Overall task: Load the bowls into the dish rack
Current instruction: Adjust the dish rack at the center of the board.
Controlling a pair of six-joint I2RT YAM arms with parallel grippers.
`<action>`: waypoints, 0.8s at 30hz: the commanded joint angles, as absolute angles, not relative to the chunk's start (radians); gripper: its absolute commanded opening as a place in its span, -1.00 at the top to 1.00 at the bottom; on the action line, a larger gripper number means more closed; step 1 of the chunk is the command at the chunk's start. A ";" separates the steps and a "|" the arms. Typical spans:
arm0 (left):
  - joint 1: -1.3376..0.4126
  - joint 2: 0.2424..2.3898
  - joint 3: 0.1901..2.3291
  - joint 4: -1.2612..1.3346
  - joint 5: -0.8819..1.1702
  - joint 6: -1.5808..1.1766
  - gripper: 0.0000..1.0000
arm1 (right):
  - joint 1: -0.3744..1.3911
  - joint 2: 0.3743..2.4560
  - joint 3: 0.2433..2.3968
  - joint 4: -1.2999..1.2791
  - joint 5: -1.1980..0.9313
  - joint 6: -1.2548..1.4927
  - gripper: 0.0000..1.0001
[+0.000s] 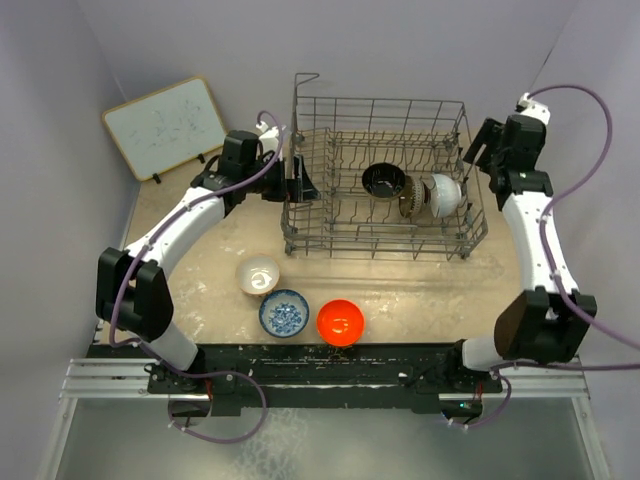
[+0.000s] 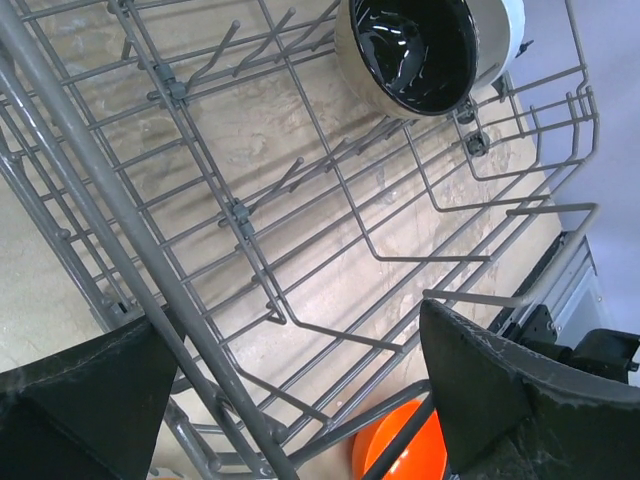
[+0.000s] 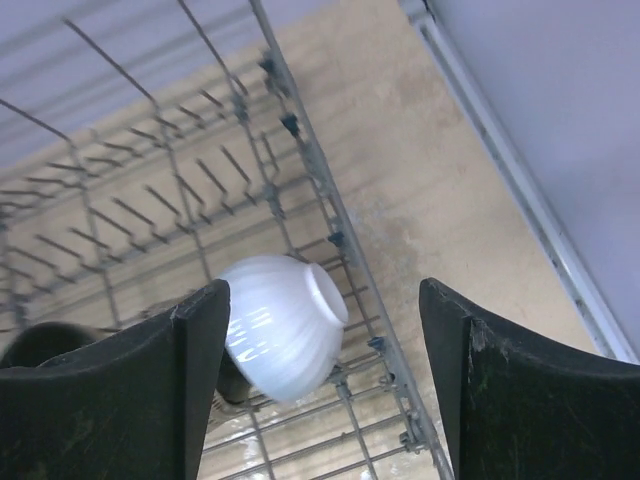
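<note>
Both the left gripper [image 2: 300, 400] and right gripper [image 3: 325, 385] stood released and empty, yet a dish rack [image 2: 110, 200] wire between the left fingers [image 2: 90, 410] could snag and drag it on retreat.

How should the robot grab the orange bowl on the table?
Probably by pinching its rim from straight above, one finger inside and one outside. The orange bowl sits upright with its open side up, so the rim is the easiest edge to reach. The right side of the rim looks best, because the blue patterned bowl sits close on its left.
</note>
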State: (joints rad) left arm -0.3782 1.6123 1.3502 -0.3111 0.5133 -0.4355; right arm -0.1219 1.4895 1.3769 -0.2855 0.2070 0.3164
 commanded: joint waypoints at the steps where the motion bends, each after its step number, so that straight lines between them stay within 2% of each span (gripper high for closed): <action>1: -0.402 1.530 1.452 -0.270 0.584 -0.392 -0.98 | -0.078 1.371 1.445 -0.296 0.190 0.279 -0.57; 6: -0.400 1.471 1.503 -0.328 0.515 -0.362 -0.98 | 0.077 1.370 1.497 -0.361 0.248 0.254 -0.58; 11: -0.387 1.435 1.533 -0.414 0.400 -0.325 -0.98 | 0.199 1.418 1.524 -0.369 0.207 0.264 -0.55; 18: -0.316 1.336 1.496 -0.442 0.299 -0.282 -0.99 | 0.406 1.571 1.612 -0.390 0.239 0.258 -0.47; 24: -0.283 1.245 1.477 -0.477 0.196 -0.236 -0.98 | 0.534 1.729 1.708 -0.441 0.346 0.264 -0.38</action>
State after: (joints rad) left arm -0.3016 1.3067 1.4872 -0.4671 0.2798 -0.2901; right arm 0.4755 1.6840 1.6268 -0.4107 0.2501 0.2726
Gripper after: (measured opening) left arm 0.990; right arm 0.698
